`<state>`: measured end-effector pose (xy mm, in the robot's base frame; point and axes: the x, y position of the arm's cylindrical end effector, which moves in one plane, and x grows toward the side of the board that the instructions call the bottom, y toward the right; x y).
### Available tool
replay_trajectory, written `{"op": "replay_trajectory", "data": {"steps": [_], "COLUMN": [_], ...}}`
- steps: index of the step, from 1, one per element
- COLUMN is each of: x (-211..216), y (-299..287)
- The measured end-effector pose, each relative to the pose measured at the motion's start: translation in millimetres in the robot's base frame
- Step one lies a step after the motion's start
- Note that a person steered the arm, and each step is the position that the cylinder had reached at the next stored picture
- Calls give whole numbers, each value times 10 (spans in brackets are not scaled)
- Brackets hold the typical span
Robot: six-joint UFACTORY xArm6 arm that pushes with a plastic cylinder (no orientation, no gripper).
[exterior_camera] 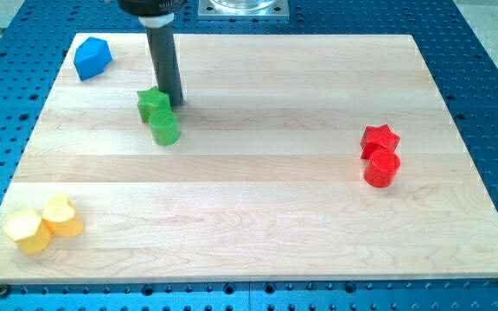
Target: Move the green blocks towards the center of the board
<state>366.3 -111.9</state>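
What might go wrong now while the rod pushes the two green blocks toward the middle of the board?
My tip sits on the view's right of the green star block, so a push from here may send it left, away from centre. The green cylinder touches the star from below and may slip off separately.

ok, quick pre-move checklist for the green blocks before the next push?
1. Both green blocks together: ok. The green star block touches the green cylinder just below it.
2. My tip placement: not ok. It sits at the star's right edge, on the centre side, so pushing from here would drive the blocks away from centre.
3. Blocks near centre: not ok, both lie in the board's upper left.
4. Path to centre: ok, no block in between.
5. Blue block: ok, apart at the top left corner.
6. Red pair and yellow pair: ok, far off the path.
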Motion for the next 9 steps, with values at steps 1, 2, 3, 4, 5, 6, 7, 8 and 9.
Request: {"op": "replay_trajectory", "data": {"steps": [1, 2, 3, 4, 5, 6, 7, 8, 9], "x": [32, -56, -679, -715, -558, -498, -422, -170, -91], "y": [0, 0, -38, -304, -610, -685, -487, -398, -395]}}
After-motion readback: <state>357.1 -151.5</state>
